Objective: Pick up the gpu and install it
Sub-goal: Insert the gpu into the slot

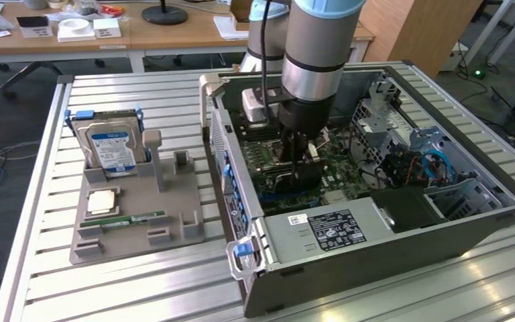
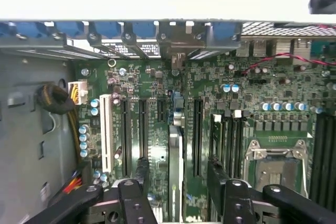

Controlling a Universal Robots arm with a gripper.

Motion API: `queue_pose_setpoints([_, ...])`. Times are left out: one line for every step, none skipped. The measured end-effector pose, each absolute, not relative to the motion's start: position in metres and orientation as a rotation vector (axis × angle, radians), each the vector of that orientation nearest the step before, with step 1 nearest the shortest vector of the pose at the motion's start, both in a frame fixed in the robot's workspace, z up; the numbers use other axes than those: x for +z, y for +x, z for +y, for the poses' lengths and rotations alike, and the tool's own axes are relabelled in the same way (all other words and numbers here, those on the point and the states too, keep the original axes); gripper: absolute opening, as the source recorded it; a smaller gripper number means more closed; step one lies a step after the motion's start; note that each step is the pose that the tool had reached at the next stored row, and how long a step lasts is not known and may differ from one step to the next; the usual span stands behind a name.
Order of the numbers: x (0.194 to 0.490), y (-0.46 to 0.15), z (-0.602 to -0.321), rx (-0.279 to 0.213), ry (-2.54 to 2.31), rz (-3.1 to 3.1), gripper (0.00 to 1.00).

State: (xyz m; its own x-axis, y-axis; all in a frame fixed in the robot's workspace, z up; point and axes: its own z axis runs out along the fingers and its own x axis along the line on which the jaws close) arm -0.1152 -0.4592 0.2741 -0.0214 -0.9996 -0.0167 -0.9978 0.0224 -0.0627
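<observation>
While the end effector (image 2: 177, 179) hangs low inside the open computer case (image 1: 374, 248), we note its jaws set wide. One dark finger (image 2: 139, 177) stands on each side of the gpu (image 2: 176, 156), and we see a gap on both sides, so nothing is gripped. The gpu stands edge-on in a slot of the motherboard (image 2: 262, 87), between the long expansion slots and in line with the rear bracket openings.

Step in hand, as we judge it: the install. The card looks placed in its slot and let go. We cannot tell from these views whether it is fully seated. Any further move calls for a straight path that keeps the fingers off the card and the neighbouring slots.

The case lies on its side on a slatted metal table (image 1: 150, 282), toward the exterior view's right edge. Near the opposite edge sits a grey fixture (image 1: 177, 231) holding a hard drive (image 1: 112, 151) and a RAM stick (image 1: 137, 219). Beyond the table's far edge are wooden desks (image 1: 150, 33) with clutter.
</observation>
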Motion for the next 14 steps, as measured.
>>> queue_pose_setpoints([0.277, -0.115, -0.459, -0.051, -2.158, 2.206, 0.56])
queue_pose_setpoints([0.28, -0.115, -0.459, -0.051, -2.158, 2.206, 0.56])
queue_pose_setpoints([0.283, -0.115, -0.459, -0.051, -2.158, 2.206, 0.56])
queue_pose_setpoints([0.286, -0.115, -0.459, -0.052, -2.158, 2.206, 0.56])
queue_pose_setpoints([0.289, -0.115, -0.459, -0.052, -2.158, 2.206, 0.56])
queue_pose_setpoints([0.293, -0.115, -0.459, -0.052, -2.158, 2.206, 0.56])
queue_pose_setpoints([0.296, -0.115, -0.459, -0.052, -2.158, 2.206, 0.56])
queue_pose_setpoints([0.299, -0.115, -0.459, -0.053, -2.158, 2.207, 0.56])
queue_pose_setpoints([0.302, -0.115, -0.459, -0.053, -2.158, 2.208, 0.56])
queue_pose_setpoints([0.305, -0.115, -0.459, -0.054, -2.157, 2.209, 0.56])
queue_pose_setpoints([0.308, -0.115, -0.459, -0.054, -2.156, 2.21, 0.56])
queue_pose_setpoints([0.31, -0.115, -0.459, -0.055, -2.155, 2.211, 0.56])
queue_pose_setpoints([0.313, -0.115, -0.459, -0.056, -2.154, 2.213, 0.56])
queue_pose_setpoints([0.315, -0.115, -0.459, -0.057, -2.153, 2.214, 0.56])
